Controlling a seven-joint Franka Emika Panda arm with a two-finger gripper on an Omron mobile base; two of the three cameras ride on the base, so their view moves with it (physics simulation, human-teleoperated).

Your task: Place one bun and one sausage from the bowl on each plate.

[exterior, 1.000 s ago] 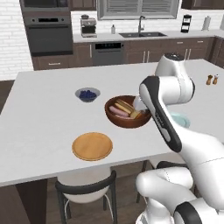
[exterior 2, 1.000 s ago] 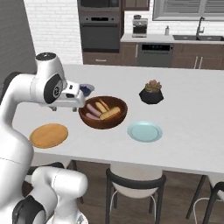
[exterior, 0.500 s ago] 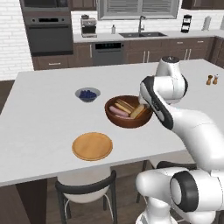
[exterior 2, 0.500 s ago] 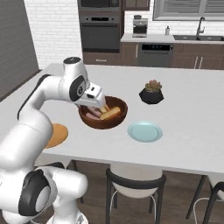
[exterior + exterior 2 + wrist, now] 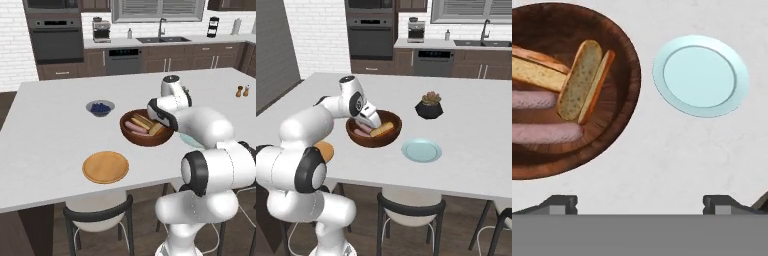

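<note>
The dark wooden bowl [image 5: 624, 107] holds two buns [image 5: 582, 80] and two pink sausages [image 5: 544, 133] lying side by side. In the hand view my gripper [image 5: 640, 204] is open, its fingertips [image 5: 559, 202] spread wide above bare counter between the bowl's rim and the pale blue plate [image 5: 701, 75]. From the base views the gripper [image 5: 373, 121] hangs over the bowl [image 5: 374, 135], near the side that faces the blue plate [image 5: 421, 150]. The orange-tan plate [image 5: 105, 167] lies near the counter's front edge, left of the bowl [image 5: 146, 135]. Nothing is held.
A small grey bowl of blueberries [image 5: 100, 107] sits behind and left of the wooden bowl. A black plant pot [image 5: 429, 106] stands behind the blue plate. Salt and pepper shakers [image 5: 242, 91] stand far right. Stools [image 5: 412, 210] line the front edge.
The arm has reached forward and down toward the bowl. The gripper has stayed open and empty. Bowl and plates have not moved.
</note>
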